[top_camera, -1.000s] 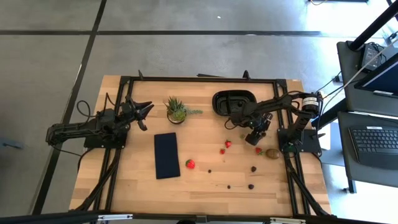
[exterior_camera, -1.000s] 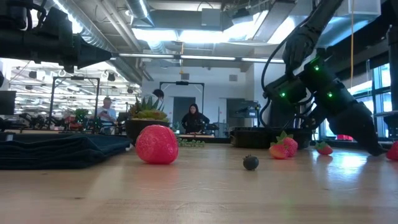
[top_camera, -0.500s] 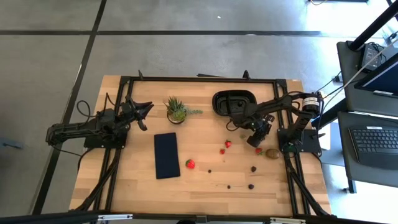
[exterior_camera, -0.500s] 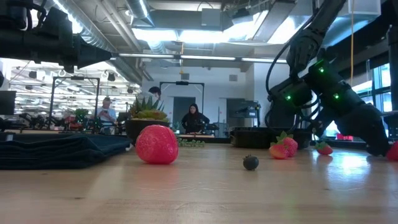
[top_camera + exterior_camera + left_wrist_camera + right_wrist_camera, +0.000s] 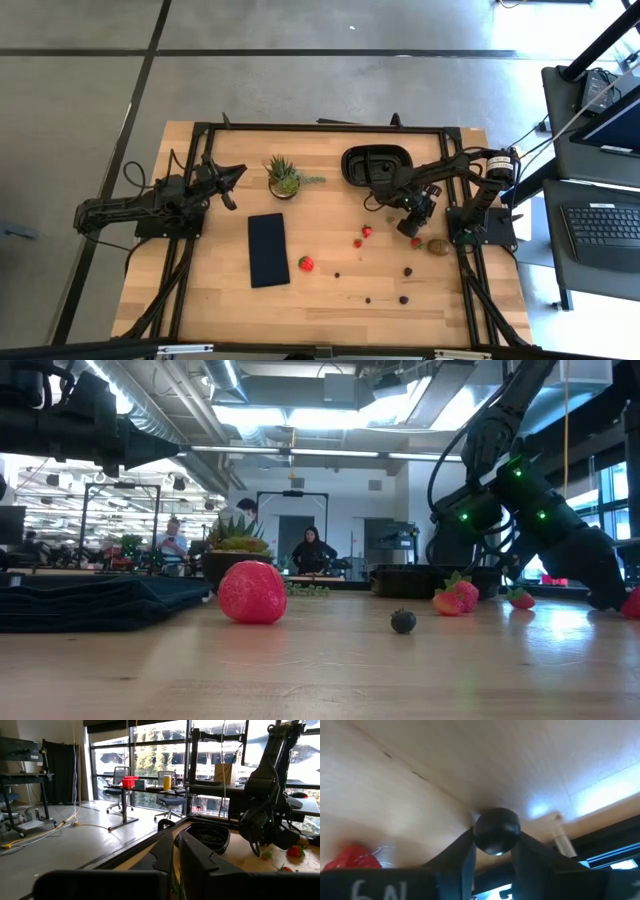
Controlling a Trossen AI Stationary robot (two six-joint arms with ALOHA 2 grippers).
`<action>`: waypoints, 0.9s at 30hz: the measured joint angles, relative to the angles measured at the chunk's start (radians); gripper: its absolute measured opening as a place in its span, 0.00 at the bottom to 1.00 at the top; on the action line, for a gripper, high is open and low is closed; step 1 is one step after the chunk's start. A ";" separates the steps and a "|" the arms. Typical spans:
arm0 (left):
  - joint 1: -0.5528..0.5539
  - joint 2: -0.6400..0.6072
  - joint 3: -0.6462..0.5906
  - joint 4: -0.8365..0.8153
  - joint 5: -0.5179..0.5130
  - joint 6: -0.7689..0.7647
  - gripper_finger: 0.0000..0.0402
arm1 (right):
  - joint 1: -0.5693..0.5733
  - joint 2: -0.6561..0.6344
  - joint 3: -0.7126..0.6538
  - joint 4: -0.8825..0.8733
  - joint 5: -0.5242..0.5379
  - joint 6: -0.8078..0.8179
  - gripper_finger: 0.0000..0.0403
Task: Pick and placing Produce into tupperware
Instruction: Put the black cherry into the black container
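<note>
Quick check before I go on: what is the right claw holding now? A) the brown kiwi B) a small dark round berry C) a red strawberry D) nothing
B: the right wrist view shows a small dark round berry pinched between the fingers of the right claw, with the wooden table behind it and a red strawberry lying loose off to one side.

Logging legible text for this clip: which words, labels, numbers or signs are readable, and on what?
"6N", blurred and uncertain: pale marks on the body of the right claw, which grips a dark berry.
keyboard: keys too small to read.
tupperware, strawberry, left claw waiting at the table's left: no text seen.
</note>
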 joint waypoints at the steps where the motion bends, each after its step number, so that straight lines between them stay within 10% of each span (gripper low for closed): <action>1: 0.000 0.000 0.000 0.000 0.000 0.000 0.05 | 0.000 0.000 0.000 0.000 0.000 0.000 0.29; 27: 0.000 0.000 0.000 0.000 0.000 0.000 0.06 | -0.001 0.002 0.000 0.009 -0.031 0.003 0.11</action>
